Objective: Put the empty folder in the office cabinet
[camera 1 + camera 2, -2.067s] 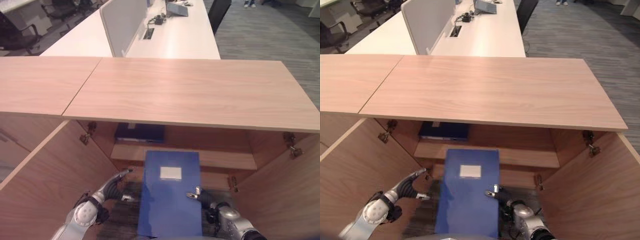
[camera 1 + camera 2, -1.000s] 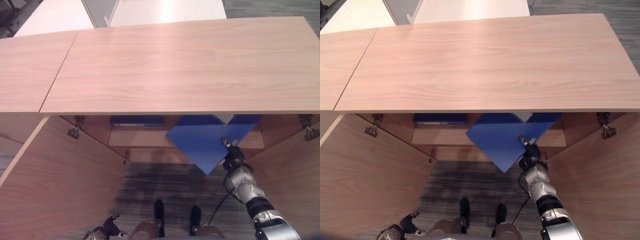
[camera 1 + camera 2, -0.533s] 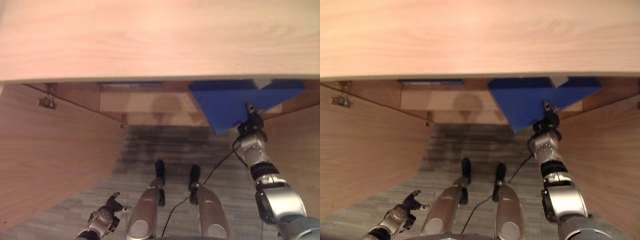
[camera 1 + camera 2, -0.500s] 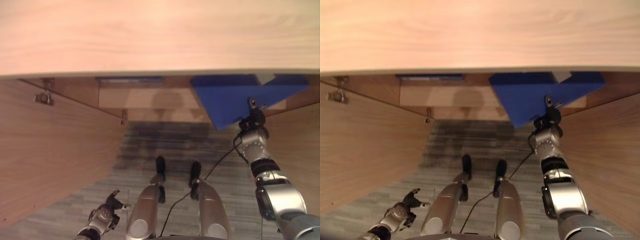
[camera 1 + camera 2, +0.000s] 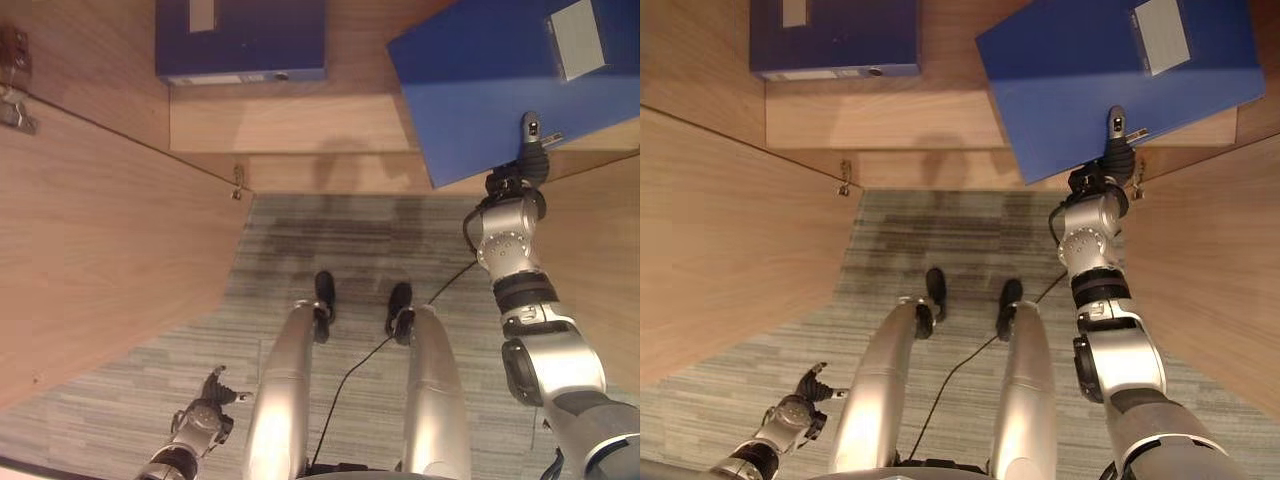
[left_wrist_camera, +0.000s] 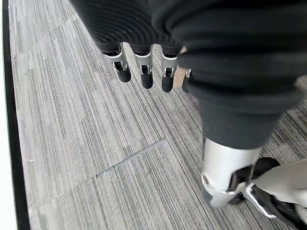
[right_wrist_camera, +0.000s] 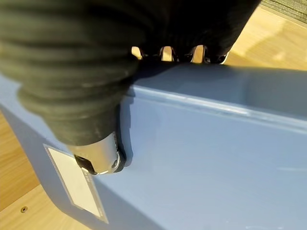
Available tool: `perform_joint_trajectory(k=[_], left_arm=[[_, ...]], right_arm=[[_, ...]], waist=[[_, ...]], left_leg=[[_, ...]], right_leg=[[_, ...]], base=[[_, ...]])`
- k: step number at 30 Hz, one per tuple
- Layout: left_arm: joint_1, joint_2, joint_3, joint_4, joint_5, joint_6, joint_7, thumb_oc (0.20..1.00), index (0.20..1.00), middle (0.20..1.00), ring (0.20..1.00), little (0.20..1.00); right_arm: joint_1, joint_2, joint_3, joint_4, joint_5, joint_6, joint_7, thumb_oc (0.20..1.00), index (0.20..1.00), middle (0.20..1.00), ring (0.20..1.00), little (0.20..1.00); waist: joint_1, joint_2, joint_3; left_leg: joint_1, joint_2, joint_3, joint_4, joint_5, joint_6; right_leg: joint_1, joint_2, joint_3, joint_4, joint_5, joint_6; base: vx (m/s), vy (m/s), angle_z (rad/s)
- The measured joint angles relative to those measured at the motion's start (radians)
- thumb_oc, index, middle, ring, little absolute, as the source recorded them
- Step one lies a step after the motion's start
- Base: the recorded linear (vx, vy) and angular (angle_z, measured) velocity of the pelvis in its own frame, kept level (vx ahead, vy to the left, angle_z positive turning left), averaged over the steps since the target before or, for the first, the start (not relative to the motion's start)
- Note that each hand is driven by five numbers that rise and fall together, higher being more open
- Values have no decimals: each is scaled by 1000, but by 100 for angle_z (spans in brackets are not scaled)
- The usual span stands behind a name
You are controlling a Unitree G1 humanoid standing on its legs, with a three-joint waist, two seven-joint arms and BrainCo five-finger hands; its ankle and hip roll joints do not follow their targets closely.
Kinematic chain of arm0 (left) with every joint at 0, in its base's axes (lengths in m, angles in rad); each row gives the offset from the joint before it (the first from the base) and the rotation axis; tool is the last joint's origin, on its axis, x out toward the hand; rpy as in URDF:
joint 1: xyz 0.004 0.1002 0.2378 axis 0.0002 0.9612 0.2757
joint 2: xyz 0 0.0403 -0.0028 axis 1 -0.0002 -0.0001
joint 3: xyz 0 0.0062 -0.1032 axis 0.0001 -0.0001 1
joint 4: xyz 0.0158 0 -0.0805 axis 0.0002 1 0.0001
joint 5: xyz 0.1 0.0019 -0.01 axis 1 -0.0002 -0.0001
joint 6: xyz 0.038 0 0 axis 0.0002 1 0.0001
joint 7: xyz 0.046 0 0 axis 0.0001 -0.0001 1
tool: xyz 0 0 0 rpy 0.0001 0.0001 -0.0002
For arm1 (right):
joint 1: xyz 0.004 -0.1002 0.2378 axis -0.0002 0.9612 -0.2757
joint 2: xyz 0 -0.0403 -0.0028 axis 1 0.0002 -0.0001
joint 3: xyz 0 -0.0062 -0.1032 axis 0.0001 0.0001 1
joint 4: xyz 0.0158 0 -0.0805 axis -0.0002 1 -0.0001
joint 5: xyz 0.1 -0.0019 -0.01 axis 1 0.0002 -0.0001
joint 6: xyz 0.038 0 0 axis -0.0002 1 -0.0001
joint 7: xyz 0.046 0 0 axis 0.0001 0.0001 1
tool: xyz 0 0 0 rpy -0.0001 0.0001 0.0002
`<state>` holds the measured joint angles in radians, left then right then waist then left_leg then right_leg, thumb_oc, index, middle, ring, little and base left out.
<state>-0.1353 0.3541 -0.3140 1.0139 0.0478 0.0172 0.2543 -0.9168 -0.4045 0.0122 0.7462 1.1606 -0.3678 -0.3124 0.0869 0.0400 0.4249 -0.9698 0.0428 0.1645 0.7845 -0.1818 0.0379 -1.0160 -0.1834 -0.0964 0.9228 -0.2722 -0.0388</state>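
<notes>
Left eye view: the camera has tipped down since half a second ago, so the cabinet top has left the picture and the shelf [image 5: 290,125] is seen straight on. That shift belongs to the camera. The folder [image 5: 500,85] is held skewed above the shelf's right end, one corner overhanging the front edge, much as before. The right hand [image 5: 527,160] grips its near edge. A darker folder [image 5: 240,40] sits at the shelf's left end, well apart. The left hand [image 5: 205,415] hangs low by the carpet [image 5: 330,240], idle.

Right eye view: same layout; thumb on top of the folder's cover, fingers beneath.

Left wrist view: left hand relaxed, fingers straight, holding nothing, carpet below.

Right wrist view: thumb [image 7: 103,160] pressed on the blue cover, fingers [image 7: 168,52] curled round the far edge; clamped on the folder.

Judgement: folder is still held above the shelf, crooked and not released. Placement nearly done; likely needs squaring or pushing in, then letting go.
</notes>
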Motion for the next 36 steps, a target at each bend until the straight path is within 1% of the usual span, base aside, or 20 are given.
perform_joint_trajectory(k=[4,7,8,10,11,12,14,16,20,23,27,29,33,36], left_arm=[[3,5,-4,-16,-1,2,12,1000,1000,1000,1000,1000],[8,9,-8,-44,-1,2,24,1000,1000,1000,1000,1000],[9,9,-25,-44,-2,2,32,1000,1000,1000,1000,1000],[9,10,-47,-44,-3,4,38,1000,1000,1000,1000,1000],[10,10,-47,-44,-4,5,39,1000,1000,1000,1000,1000],[9,10,-47,-45,-5,5,40,1000,1000,1000,1000,1000],[11,11,-48,-43,-7,6,40,1000,1000,1000,1000,1000],[10,11,-48,-43,-30,5,41,1000,1000,1000,1000,1000],[10,14,-48,-34,-41,2,44,1000,1000,1000,1000,1000],[11,16,-51,-31,-41,0,51,1000,1000,1000,1000,1000],[14,17,-83,-15,-41,-3,59,1000,1000,1000,1000,1000],[15,16,-88,4,-41,-3,59,1000,1000,1000,1000,1000],[29,16,-89,6,-41,-5,58,1000,1000,1000,1000,1000],[39,16,-90,5,-41,-11,56,1000,1000,1000,1000,1000]], right_arm=[[-113,-29,6,28,55,-32,-19,200,200,200,200,200],[-218,-54,10,97,114,-54,-25,200,200,200,200,200],[-284,-72,7,148,150,-62,-40,200,200,200,200,200],[-351,-98,9,221,186,-60,-49,200,200,200,200,200],[-379,-115,14,263,194,-58,-55,200,200,200,200,200],[-392,-135,20,290,194,-57,-62,200,200,200,200,200],[-418,-155,37,347,193,-51,-60,200,200,200,200,200],[-486,-177,62,489,195,-11,-66,200,200,200,200,200],[-502,-193,62,555,225,31,-81,200,200,200,200,200],[-506,-194,63,570,234,43,-81,200,200,200,200,200],[-506,-193,71,626,235,69,-82,200,200,200,200,200],[-506,-193,73,636,235,74,-84,200,200,200,200,200],[-507,-193,77,636,235,74,-83,200,200,200,200,200],[-507,-191,97,637,235,74,-82,200,200,200,200,200]], waist=[[15,0,0],[25,0,-3],[34,1,-6],[40,2,-8],[50,2,-9],[62,2,-10],[71,2,-10],[77,3,-11],[88,17,-36],[100,17,-65],[119,15,-126],[119,10,-147],[128,-9,-186],[136,-13,-206]], left_leg=[[-48,0,1,42,-6,5],[-75,0,0,68,-11,12],[-95,-1,-1,88,-17,18],[-114,-5,-2,106,-21,22],[-121,-5,-4,116,-24,21],[-126,-6,-5,120,-24,20],[-131,-9,-5,123,-25,21],[-131,-14,-5,122,-25,22],[-132,-27,-23,118,-24,22],[-131,-36,-28,110,-21,21],[-132,-41,-45,102,-21,21],[-131,-45,-53,102,-22,20],[-131,-50,-60,99,-22,19],[-131,-53,-65,99,-22,19]], right_leg=[[-47,-11,2,40,-3,-4],[-71,-17,2,65,-11,-4],[-89,-20,2,84,-18,-4],[-106,-32,-1,105,-29,-6],[-109,-32,-2,111,-32,-6],[-113,-33,-2,114,-34,-7],[-116,-36,-3,115,-34,-7],[-115,-41,-3,117,-35,-7],[-99,-55,-26,112,-37,-4],[-96,-64,-32,109,-40,-2],[-81,-68,-49,98,-45,2],[-74,-71,-57,96,-50,5],[-72,-75,-65,97,-57,2],[-68,-79,-71,98,-61,2]], base=[[40,2,2],[43,3,5],[44,10,7],[21,8,11],[9,7,6],[0,0,0],[12,5,2],[32,-7,4],[24,-2,13],[10,-24,11],[6,-27,7],[10,-17,10],[9,-14,6],[11,-10,5]])
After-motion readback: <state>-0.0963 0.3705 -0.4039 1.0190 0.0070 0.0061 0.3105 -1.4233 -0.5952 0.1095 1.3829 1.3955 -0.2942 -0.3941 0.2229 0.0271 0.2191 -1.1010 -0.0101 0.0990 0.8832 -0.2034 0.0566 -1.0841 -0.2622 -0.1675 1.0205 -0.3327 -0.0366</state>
